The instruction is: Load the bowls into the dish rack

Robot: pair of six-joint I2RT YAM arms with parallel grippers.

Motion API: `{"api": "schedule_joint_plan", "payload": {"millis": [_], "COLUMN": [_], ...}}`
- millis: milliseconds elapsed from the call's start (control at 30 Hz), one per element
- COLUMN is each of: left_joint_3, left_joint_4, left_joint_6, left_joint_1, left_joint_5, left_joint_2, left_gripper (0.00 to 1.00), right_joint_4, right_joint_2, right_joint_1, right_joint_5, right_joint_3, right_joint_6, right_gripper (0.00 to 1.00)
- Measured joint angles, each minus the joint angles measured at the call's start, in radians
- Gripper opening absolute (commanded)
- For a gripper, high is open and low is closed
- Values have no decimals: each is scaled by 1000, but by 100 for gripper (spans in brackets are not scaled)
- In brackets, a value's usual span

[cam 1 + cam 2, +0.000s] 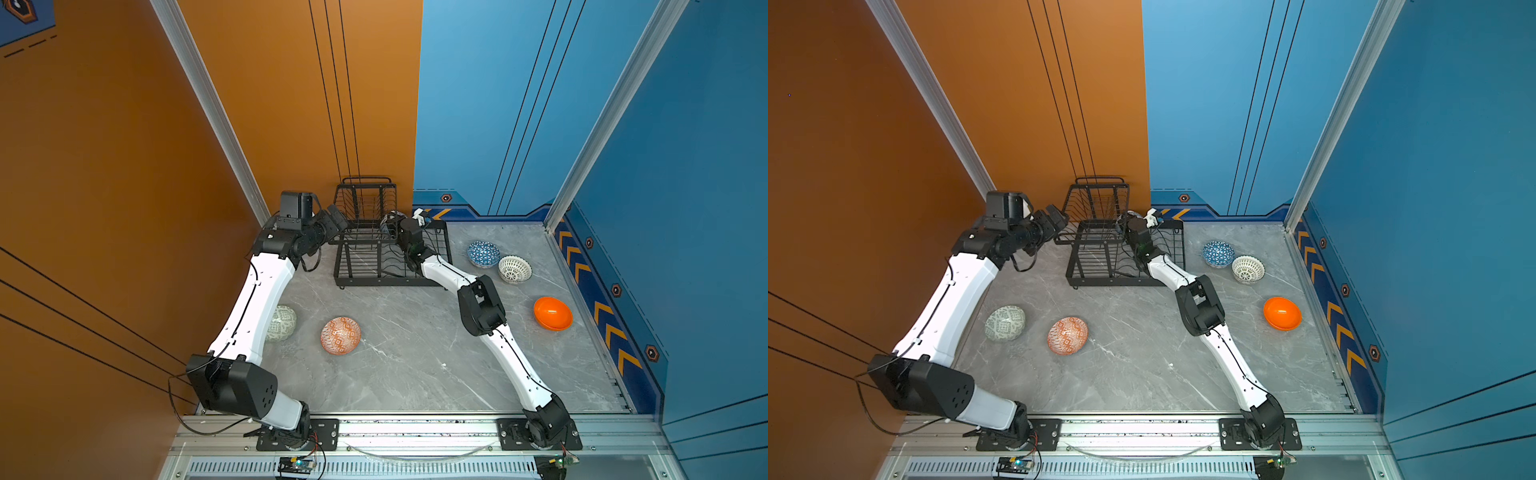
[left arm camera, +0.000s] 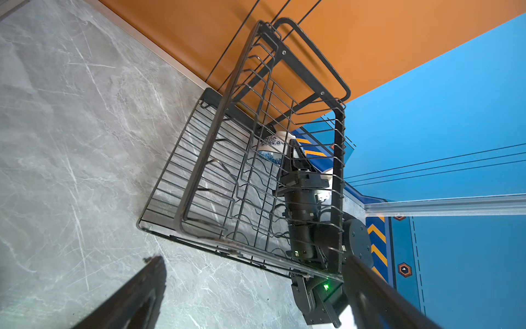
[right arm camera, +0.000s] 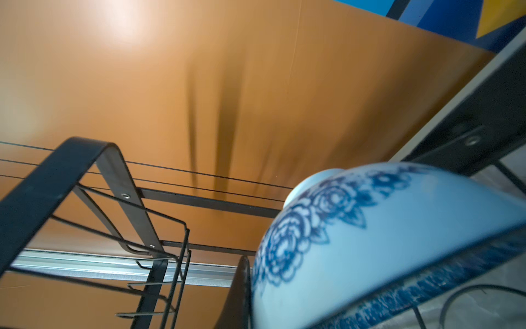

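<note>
Right gripper (image 2: 291, 149) clenched on the rim of the blue-white floral bowl (image 3: 370, 242). Bowl is glossy white with dark blue flowers and a blue patterned rim band. It sits tilted between the fingers, down in the lower tray of the black wire dish rack (image 1: 338, 262). Left gripper (image 1: 337, 222) fingers spread, empty, raised basket just ahead of the tips.

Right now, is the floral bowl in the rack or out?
In: the floral bowl sits tipped on edge inside the dish rack's lower tray, with the right pincer shut on its rim.

We saw a grey marbled desk (image 1: 395, 365), an orange wall (image 1: 270, 104) and a blue wall (image 1: 478, 104) behind, an aluminium rail (image 1: 415, 428) in front.
</note>
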Motion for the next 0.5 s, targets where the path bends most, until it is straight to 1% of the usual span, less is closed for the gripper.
{"api": "schedule_joint_plan", "payload": {"millis": [167,500], "left_joint_3": [0,-3], "left_joint_4": [8,27], "left_joint_6": [8,18], "left_joint_1": [3,11], "left_joint_5": [13,24], "left_joint_2": [1,1], "left_gripper": [98,98], "right_joint_4": [-6,-5], "right_joint_2": [20,35], "right_joint_1": [3,8], "right_joint_5": [2,2], "right_joint_3": [26,27], "right_joint_6": [0,0], "right_gripper": [0,0]}}
